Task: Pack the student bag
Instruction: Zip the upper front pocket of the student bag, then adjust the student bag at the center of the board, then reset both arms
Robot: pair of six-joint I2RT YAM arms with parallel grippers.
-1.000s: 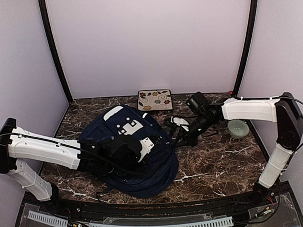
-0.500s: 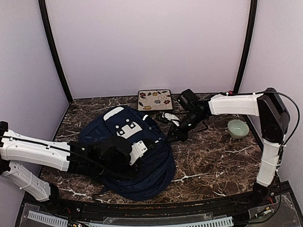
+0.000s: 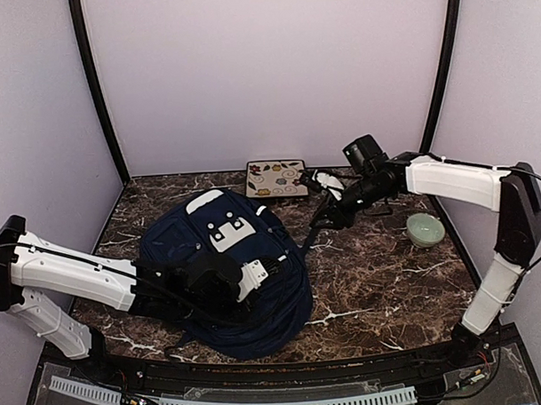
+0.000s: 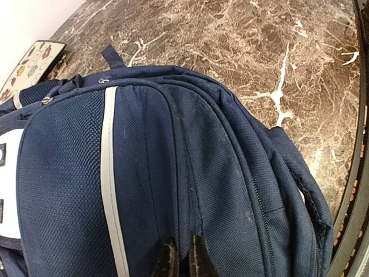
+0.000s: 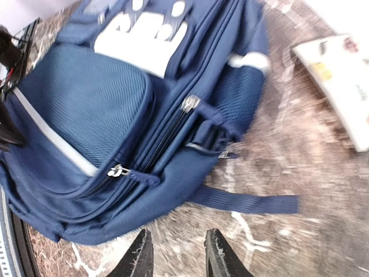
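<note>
The student bag [image 3: 221, 257] is a navy backpack with a white stripe, lying flat on the marble table left of centre. My left gripper [image 3: 271, 266] rests on its right side. In the left wrist view the left gripper [image 4: 181, 252] is shut, pinching a fold of the bag's fabric [image 4: 190, 173] beside a zip line. My right gripper [image 3: 324, 218] hovers just off the bag's upper right edge. In the right wrist view the right gripper [image 5: 176, 245] is open over bare table, with nothing between the fingers. A loose strap [image 5: 248, 203] and a zipper pull [image 5: 118, 170] lie ahead of it.
A flower-patterned square plate [image 3: 276, 178] lies at the back of the table, behind the bag. A pale green bowl [image 3: 425, 229] sits at the right. The enclosure walls close in the back and both sides.
My right gripper has opened and drawn back and up, away from the bag's edge. The left gripper stays shut on the bag, which has shifted slightly.
</note>
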